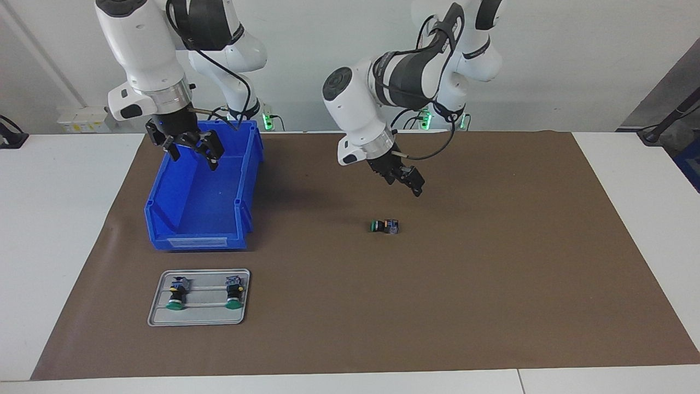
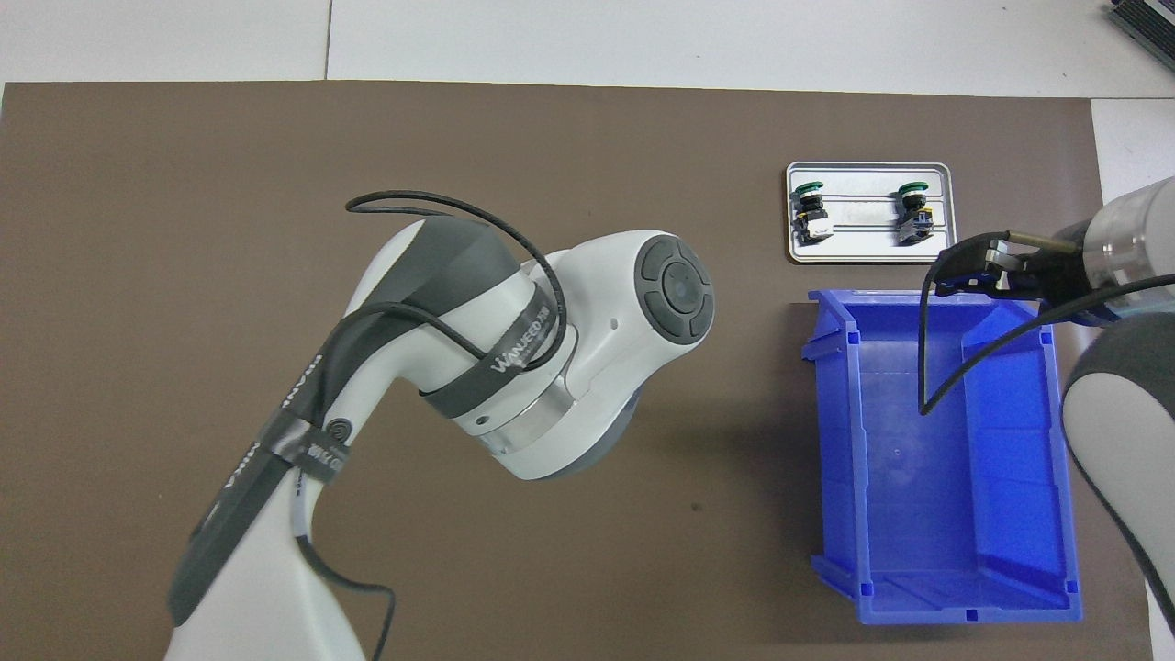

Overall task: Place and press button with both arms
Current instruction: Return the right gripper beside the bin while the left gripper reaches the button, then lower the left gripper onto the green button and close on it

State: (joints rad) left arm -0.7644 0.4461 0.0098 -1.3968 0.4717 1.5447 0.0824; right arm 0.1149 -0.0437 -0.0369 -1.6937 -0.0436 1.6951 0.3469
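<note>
One button (image 1: 384, 225) lies on its side on the brown mat near the table's middle, its green cap toward the right arm's end. My left gripper (image 1: 406, 183) hangs open well above it, a little nearer the robots, touching nothing. In the overhead view the left arm hides this button. Two more buttons (image 1: 178, 293) (image 1: 234, 293) lie on a grey tray (image 1: 199, 320). My right gripper (image 1: 191, 149) (image 2: 973, 266) is open and holds nothing, raised over the blue bin (image 1: 202, 238).
The blue bin (image 2: 918, 477) shows nothing inside and stands at the right arm's end of the mat. The grey tray (image 2: 869, 257) sits just farther from the robots than the bin. White table borders the brown mat (image 1: 492, 301).
</note>
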